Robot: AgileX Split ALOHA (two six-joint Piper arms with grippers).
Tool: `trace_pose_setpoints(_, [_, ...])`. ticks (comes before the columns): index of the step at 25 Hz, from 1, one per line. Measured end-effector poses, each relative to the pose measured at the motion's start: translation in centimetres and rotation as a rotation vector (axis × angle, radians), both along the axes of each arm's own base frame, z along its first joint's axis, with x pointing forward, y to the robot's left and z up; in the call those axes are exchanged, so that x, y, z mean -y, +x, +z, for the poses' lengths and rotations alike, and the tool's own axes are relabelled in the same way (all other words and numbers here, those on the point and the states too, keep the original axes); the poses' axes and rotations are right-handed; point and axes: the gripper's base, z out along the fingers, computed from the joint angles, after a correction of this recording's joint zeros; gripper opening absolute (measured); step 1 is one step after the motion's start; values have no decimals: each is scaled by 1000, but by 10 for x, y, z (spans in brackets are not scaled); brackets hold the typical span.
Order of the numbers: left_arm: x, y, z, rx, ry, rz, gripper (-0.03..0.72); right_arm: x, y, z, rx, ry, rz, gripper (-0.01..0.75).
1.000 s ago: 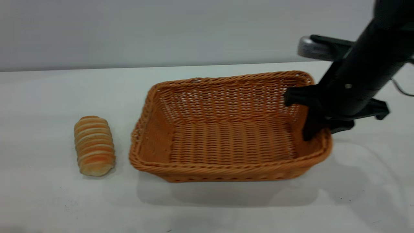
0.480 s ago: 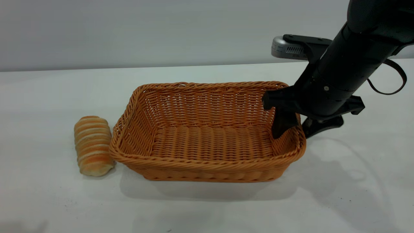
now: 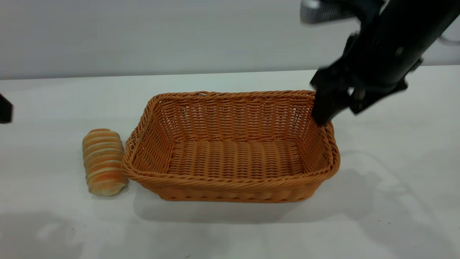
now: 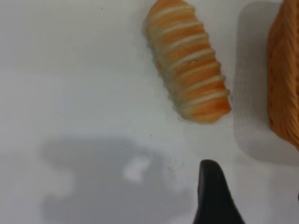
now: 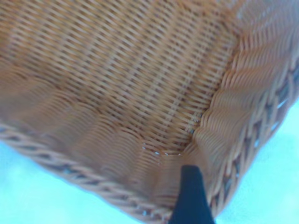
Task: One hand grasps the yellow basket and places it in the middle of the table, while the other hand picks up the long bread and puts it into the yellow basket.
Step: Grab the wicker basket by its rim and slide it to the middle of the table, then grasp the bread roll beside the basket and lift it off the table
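White worktop [image 3: 54,223] fills the scene below a plain grey wall [image 3: 143,36]. On it the yellow basket [image 3: 230,147] sits flat near the middle, so I judge the placing step is done. The right gripper [image 3: 339,104] is above the basket's right rear corner. It is lifted off the rim, and its fingers [image 3: 323,108] hold nothing. They look parted, one dark finger pointing down to the rim and the other behind it, which fits with a release. In the right wrist view one finger tip [image 5: 189,196] hangs over the woven corner without touching.

The long bread [image 3: 104,162] lies on the worktop just beside the left end of the basket, very near or touching the rim, not yet picked up. The left gripper [image 3: 5,108] shows only as a dark piece at the left edge of the exterior view. Its wrist view shows one finger [image 4: 212,196] above the worktop near the bread; I cannot tell how far it is open. The bread so close to the basket wall leaves little room on that side for a finger
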Motion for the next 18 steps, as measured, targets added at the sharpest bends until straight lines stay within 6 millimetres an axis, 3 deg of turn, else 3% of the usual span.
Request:
trace_pose_setpoints(10, [3, 47, -45, -52, -42, 109, 490, 12, -38, 85, 116, 31, 107, 545])
trace_pose_setpoints(18, [8, 94, -78, -116, -30, 114, 490, 31, -89, 154, 259, 87, 140, 545])
